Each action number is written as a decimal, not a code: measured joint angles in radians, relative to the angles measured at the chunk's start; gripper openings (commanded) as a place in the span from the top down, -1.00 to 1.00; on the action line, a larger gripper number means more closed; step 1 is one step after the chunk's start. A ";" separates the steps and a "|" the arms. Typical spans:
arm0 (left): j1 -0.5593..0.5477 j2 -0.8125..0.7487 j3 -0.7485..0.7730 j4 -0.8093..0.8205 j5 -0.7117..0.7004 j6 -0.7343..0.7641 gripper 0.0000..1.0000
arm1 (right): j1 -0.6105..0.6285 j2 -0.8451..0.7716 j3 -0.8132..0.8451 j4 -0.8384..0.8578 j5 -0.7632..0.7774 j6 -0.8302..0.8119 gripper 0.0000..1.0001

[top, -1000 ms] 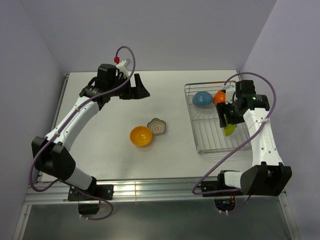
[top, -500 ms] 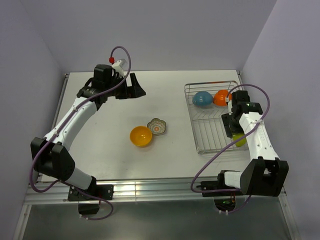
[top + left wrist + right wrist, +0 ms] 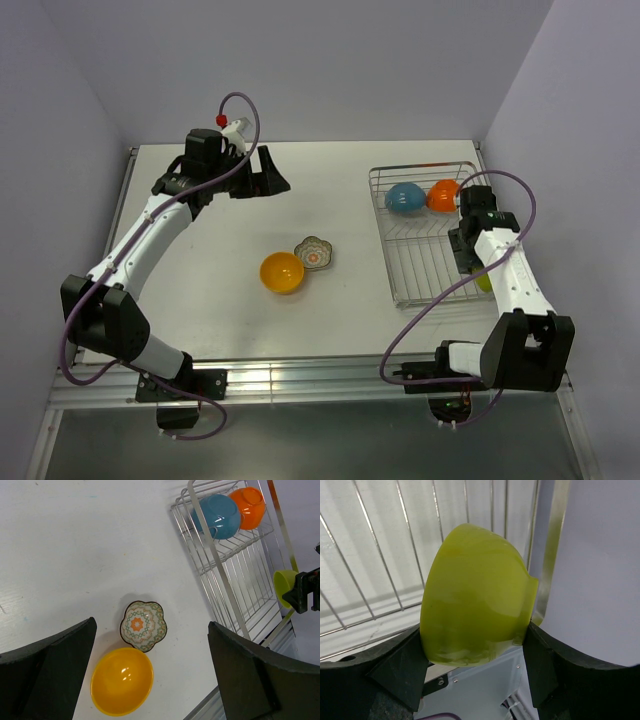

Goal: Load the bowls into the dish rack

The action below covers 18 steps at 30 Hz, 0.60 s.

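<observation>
The silver wire dish rack (image 3: pixel 420 262) stands at the right, holding a blue bowl (image 3: pixel 404 198) and an orange bowl (image 3: pixel 442 196) on edge at its far end. My right gripper (image 3: pixel 472 264) is shut on a lime-green bowl (image 3: pixel 475 600), held on edge over the rack's near right side rail (image 3: pixel 551 555). A yellow-orange bowl (image 3: pixel 282 272) and the floral scalloped dish (image 3: pixel 314 253) sit side by side mid-table. My left gripper (image 3: pixel 274 176) is open and empty, high over the far left. No white bowl is in view.
The left wrist view looks down on the floral dish (image 3: pixel 143 625), the yellow-orange bowl (image 3: pixel 122 681) and the rack (image 3: pixel 235 580). The right wall stands close beside the rack. The table's metal front rail (image 3: pixel 300 375) runs along the near edge.
My right gripper has carried the lime-green bowl toward me and to the right, from mid-rack to the rack's near right side. The left arm has shifted only slightly.
</observation>
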<state>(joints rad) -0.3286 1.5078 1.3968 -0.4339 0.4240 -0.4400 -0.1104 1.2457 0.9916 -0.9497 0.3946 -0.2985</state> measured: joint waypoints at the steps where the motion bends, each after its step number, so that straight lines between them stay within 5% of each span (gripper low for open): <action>1: 0.000 0.000 0.000 0.000 0.002 0.000 -0.99 | 0.000 0.001 0.000 0.006 0.008 -0.003 1.00; 18: 0.010 0.000 -0.001 0.002 0.005 0.002 -0.99 | -0.001 0.109 0.000 0.045 0.031 -0.018 1.00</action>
<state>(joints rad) -0.3187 1.5078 1.3956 -0.4316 0.4294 -0.4385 -0.1116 1.3548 0.9916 -0.9047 0.4259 -0.3164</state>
